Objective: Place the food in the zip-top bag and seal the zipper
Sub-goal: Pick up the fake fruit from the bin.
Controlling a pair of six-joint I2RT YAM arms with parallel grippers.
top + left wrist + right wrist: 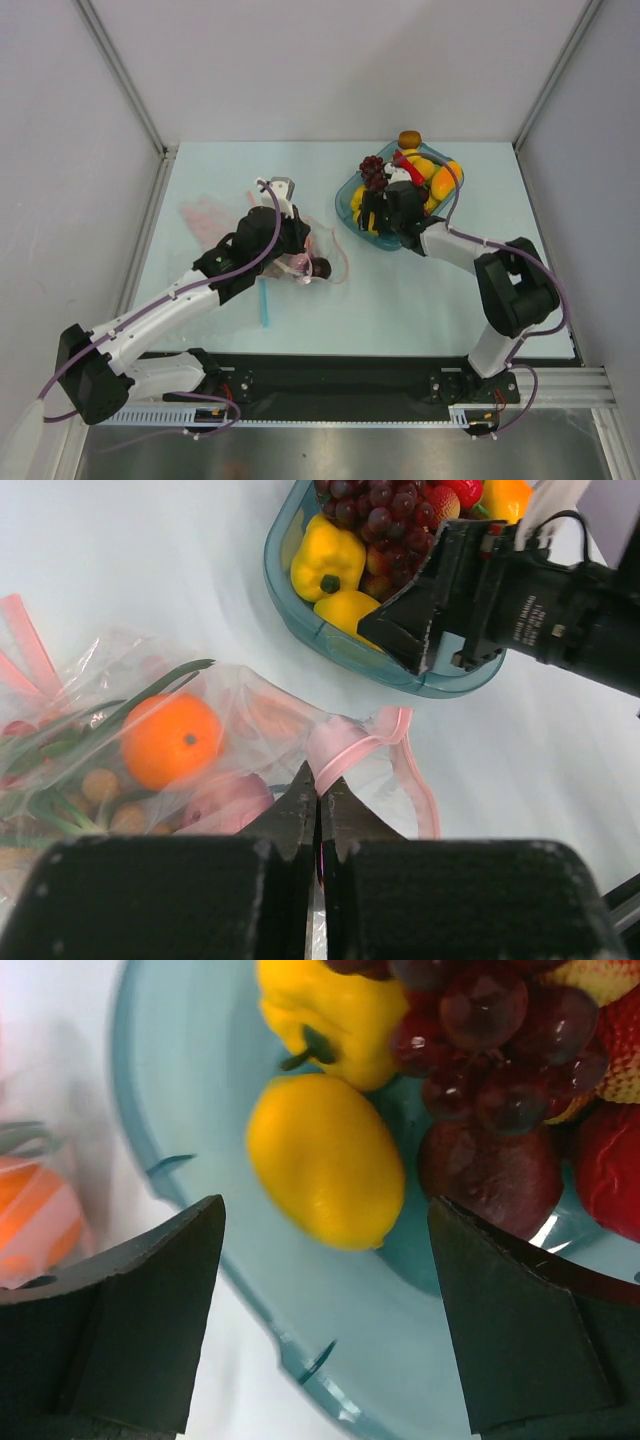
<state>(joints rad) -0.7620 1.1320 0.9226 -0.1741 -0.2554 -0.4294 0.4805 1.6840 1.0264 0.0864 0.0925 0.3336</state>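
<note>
The zip-top bag (120,680) lies crumpled on the table and holds an orange (170,740), a green stalk (150,685) and a pinkish piece (225,800). My left gripper (320,780) is shut on the bag's pink zipper (350,752) at the mouth. My right gripper (325,1210) hangs open inside the teal tray (170,1110), its fingers on either side of a yellow lemon (325,1160) without touching it. More food lies in the tray: a yellow pepper (320,1010), dark grapes (490,1040) and red pieces.
The tray (345,200) stands at the back right of the table. A small brown piece (408,138) lies in it, at its back edge. A light-blue strip (264,300) lies in front of the bag (205,220). White walls enclose the table on three sides.
</note>
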